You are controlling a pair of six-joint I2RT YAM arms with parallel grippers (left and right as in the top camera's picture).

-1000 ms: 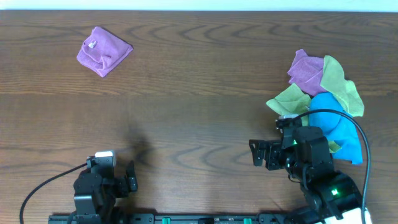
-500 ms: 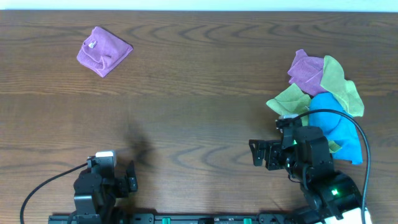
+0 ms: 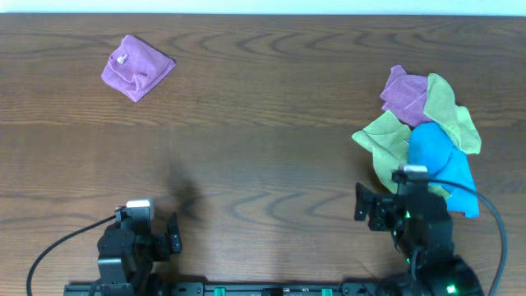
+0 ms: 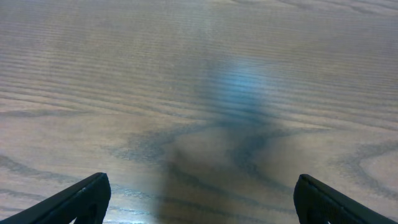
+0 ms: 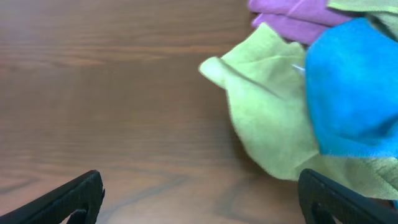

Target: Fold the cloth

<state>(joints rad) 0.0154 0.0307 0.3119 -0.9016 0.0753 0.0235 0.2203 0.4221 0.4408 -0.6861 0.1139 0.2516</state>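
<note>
The lilac cloth [image 3: 137, 67] lies folded into a small bundle at the far left of the table, its tiny white tag on top. It does not show in either wrist view. My left gripper [image 3: 149, 228] rests low at the near left edge, open and empty over bare wood [image 4: 199, 202]. My right gripper [image 3: 401, 201] is at the near right edge, open and empty [image 5: 199, 199]. Its right fingertip [image 5: 339, 202] is just short of the yellow-green cloth [image 5: 267, 118].
A bunched pile at the right holds another purple cloth [image 3: 404, 94], yellow-green cloths [image 3: 386, 136] and a bright blue cloth [image 3: 444, 164]. The pile sits right in front of my right gripper. Dark wooden table [image 3: 263, 148] spans the view.
My right arm has moved to the right, and its gripper now faces the pile. The left arm and the lilac cloth have not moved.
</note>
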